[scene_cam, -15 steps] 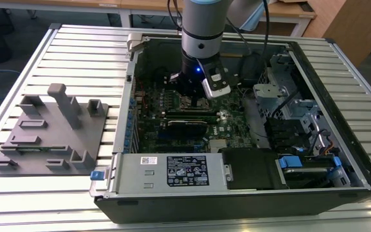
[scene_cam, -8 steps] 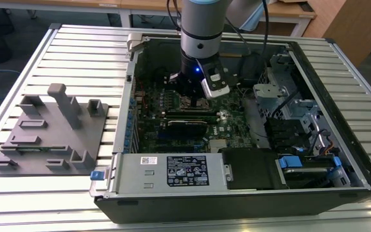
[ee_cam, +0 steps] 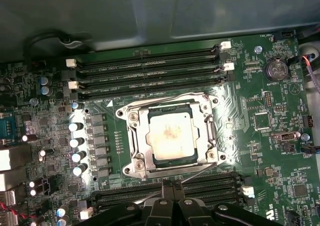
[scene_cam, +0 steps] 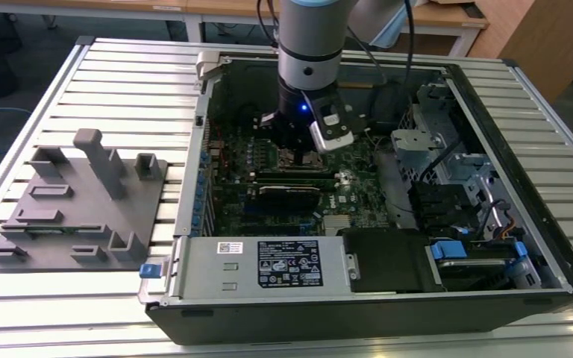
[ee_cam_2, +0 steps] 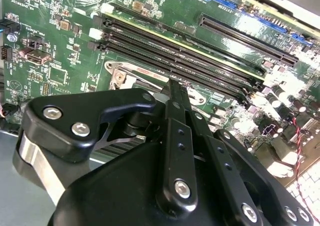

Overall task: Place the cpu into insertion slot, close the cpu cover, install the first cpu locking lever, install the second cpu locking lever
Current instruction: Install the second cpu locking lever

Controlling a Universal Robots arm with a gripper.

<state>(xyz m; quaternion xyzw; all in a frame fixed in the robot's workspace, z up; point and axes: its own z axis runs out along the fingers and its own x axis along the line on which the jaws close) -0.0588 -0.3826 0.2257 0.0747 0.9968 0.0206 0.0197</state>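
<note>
The cpu (ee_cam: 170,136), a square chip with a silver-grey top, lies flat in the insertion slot (ee_cam: 136,162) on the green board. The cpu cover (ee_cam: 172,105), a thin silvery frame, lies down around it. A thin silvery lever rod (ee_cam: 200,172) runs slanted along one edge of the socket, right at my fingertips. My gripper (ee_cam: 173,185) is shut, its black fingers pressed together just off that edge. In the second wrist view the gripper (ee_cam_2: 172,88) points down at the socket's metal rim (ee_cam_2: 120,77). In the exterior view the gripper (scene_cam: 295,153) is low inside the open computer case.
Long black memory slots (ee_cam: 150,71) flank the socket on two sides, with a row of capacitors (ee_cam: 77,141) beside it. The case walls (scene_cam: 202,149), a grey labelled box (scene_cam: 257,261) and drive cages (scene_cam: 436,149) hem in the board. A grey fixture block (scene_cam: 77,201) stands at the exterior view's left.
</note>
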